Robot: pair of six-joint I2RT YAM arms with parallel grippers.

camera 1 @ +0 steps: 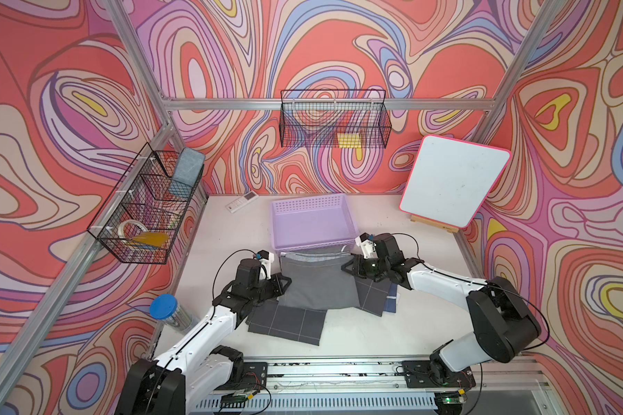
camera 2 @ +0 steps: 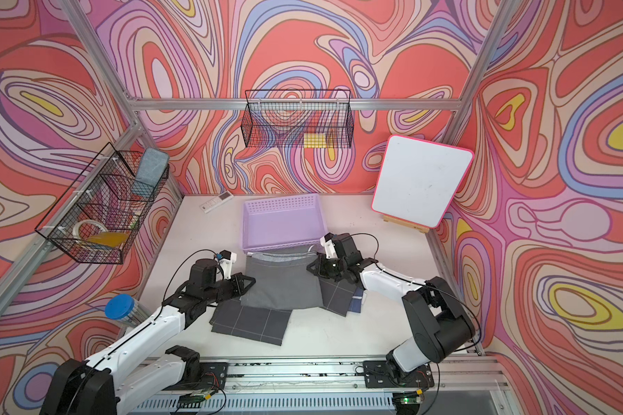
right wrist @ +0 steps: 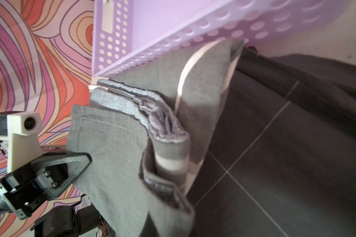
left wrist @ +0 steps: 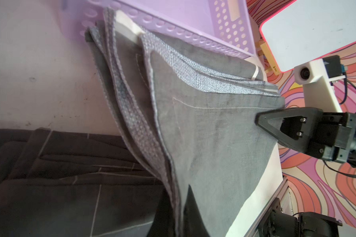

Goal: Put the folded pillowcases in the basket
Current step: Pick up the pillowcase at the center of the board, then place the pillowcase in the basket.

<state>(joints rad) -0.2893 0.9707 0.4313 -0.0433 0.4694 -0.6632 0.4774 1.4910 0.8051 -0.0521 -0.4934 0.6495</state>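
The folded grey pillowcase [camera 1: 317, 284] [camera 2: 281, 284] is partly lifted off the table, its far edge against the near wall of the lilac basket [camera 1: 312, 226] [camera 2: 283, 222]. My left gripper [camera 1: 285, 282] [camera 2: 250, 282] is shut on the pillowcase's left edge. My right gripper [camera 1: 346, 267] [camera 2: 312, 267] is shut on its right edge near the far corner. In the left wrist view the layered edge of the pillowcase [left wrist: 203, 133] runs into my left gripper [left wrist: 177, 190]. In the right wrist view the bunched pillowcase [right wrist: 115, 164] partly covers my right gripper [right wrist: 169, 223]. The basket [left wrist: 173, 22] [right wrist: 173, 20] holds nothing.
Dark checked cloths [camera 1: 288, 323] [camera 1: 373, 298] lie under and beside the pillowcase. A whiteboard on an easel [camera 1: 454, 179] stands at the back right, a remote [camera 1: 241, 202] at the back left. A blue-lidded jar [camera 1: 164, 305] stands by the left arm. Black wire baskets [camera 1: 144, 215] [camera 1: 335, 122] hang on the walls.
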